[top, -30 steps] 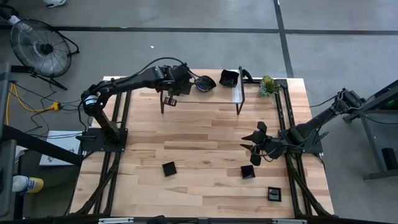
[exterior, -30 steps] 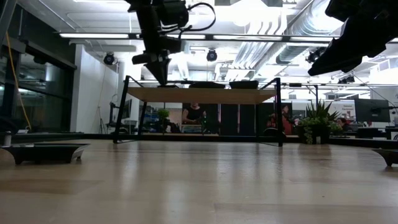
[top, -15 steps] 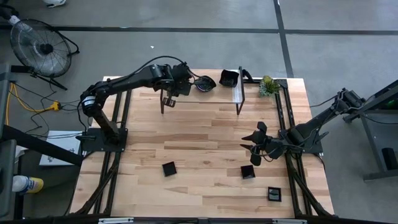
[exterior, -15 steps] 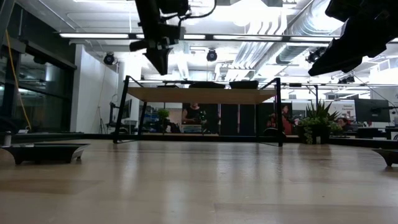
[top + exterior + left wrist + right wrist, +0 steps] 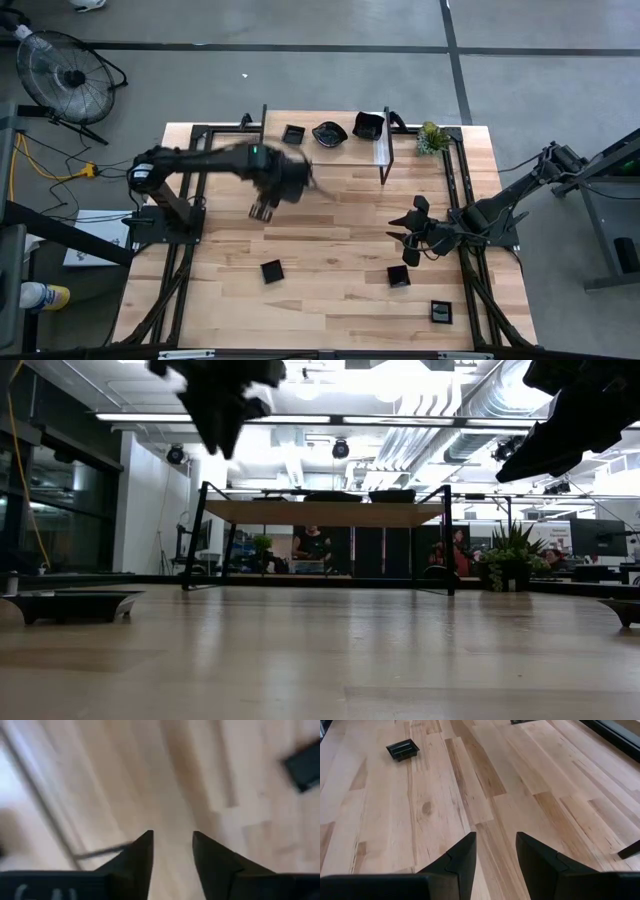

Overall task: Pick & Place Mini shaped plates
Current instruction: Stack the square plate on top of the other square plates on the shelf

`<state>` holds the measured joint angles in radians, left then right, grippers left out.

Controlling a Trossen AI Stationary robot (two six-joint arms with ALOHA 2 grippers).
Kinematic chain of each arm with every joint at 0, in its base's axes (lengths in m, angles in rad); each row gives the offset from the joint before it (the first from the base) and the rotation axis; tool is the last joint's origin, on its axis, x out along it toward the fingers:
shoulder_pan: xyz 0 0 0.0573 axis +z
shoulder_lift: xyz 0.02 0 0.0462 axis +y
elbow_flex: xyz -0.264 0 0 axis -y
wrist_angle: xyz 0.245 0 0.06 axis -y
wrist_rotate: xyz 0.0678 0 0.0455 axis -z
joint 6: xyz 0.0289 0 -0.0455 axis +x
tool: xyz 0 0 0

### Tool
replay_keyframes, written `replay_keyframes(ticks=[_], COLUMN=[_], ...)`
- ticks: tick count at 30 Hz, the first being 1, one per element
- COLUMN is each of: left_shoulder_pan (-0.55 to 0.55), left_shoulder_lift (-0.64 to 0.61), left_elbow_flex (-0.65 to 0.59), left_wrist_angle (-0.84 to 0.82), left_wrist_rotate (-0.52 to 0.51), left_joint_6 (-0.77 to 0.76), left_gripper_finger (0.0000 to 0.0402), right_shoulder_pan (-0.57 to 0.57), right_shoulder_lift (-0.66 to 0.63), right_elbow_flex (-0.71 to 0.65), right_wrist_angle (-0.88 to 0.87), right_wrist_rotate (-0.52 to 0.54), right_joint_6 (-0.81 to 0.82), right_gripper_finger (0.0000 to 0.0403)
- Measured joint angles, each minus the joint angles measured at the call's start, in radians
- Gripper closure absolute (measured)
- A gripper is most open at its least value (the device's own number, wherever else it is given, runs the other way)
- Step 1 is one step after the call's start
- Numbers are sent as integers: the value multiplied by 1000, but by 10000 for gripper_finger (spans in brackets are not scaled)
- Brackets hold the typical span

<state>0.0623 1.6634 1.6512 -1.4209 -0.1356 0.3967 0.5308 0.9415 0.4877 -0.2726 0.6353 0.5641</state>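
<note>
High view: the left gripper (image 5: 262,208) hangs over bare table (image 5: 330,215), blurred. Three plates (image 5: 329,133) sit on the shelf (image 5: 383,160) beyond it; a square plate (image 5: 271,271) lies nearer the front edge. The right gripper (image 5: 408,233) hovers at the right, with a second plate (image 5: 398,277) just in front of it and a third (image 5: 441,312) farther on.

Low view: the shelf stands mid-table; one plate (image 5: 72,605) rests at far left.

Left wrist view: fingers (image 5: 137,857) apart, nothing between them; a dark plate (image 5: 304,765) shows ahead.

Right wrist view: fingers (image 5: 460,857) apart, empty; one plate (image 5: 402,749) lies well ahead.
</note>
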Motion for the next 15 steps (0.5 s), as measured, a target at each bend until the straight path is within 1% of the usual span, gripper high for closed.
replay_keyframes(ticks=[2,5,15], left_shoulder_pan=[-81,-214,-676], left_shoulder_lift=[0,0,26], left_elbow_flex=[0,0,0], left_wrist_angle=[-26,-34,-29], left_wrist_rotate=[-15,-85,-358], left_joint_6=[-107,-287,-922], left_gripper_finger=[254,243,241], right_shoulder_pan=[0,0,0], right_shoulder_lift=[0,0,0], right_elbow_flex=[0,0,0], right_wrist_angle=[0,0,0], right_wrist_rotate=[1,2,3], right_joint_6=[-4,-6,-7], right_gripper_finger=[269,269,269])
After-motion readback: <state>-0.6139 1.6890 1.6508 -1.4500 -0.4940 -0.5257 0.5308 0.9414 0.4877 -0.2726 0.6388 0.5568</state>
